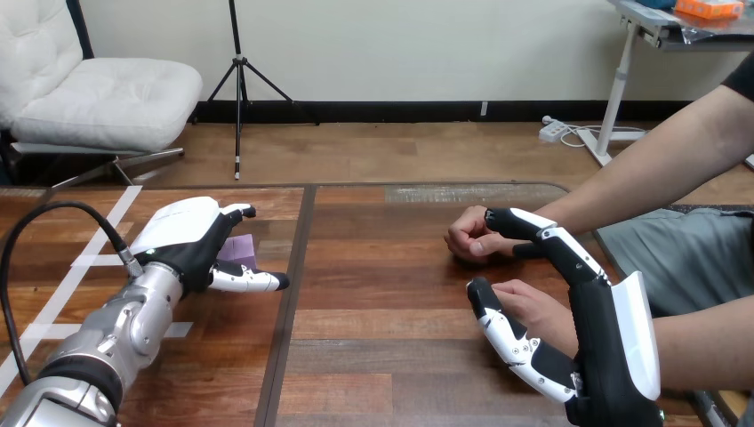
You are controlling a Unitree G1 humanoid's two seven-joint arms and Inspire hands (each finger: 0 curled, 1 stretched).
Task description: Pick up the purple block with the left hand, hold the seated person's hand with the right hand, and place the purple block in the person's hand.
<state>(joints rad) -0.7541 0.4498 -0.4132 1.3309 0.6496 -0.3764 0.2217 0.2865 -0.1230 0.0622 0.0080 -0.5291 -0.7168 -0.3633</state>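
The purple block [238, 250] lies on the table at the left, partly hidden by my left hand [182, 238]. That hand rests beside it with its fingers behind the block and its thumb [252, 281] in front; a gap shows on the finger side, so the hand is open. At the right, my right hand [613, 351] stands open on edge. The person's nearer hand [535, 307] lies between its thumb [502, 329] and fingers [544, 237], loosely curled. The person's farther hand [469, 238] is a fist on the table just beyond those fingertips. I cannot tell whether my right hand touches either one.
A dark seam [289, 302] runs down the table between the two hands. White tape lines [84, 260] mark the left part of the table. The person's forearm [640, 169] crosses in from the upper right.
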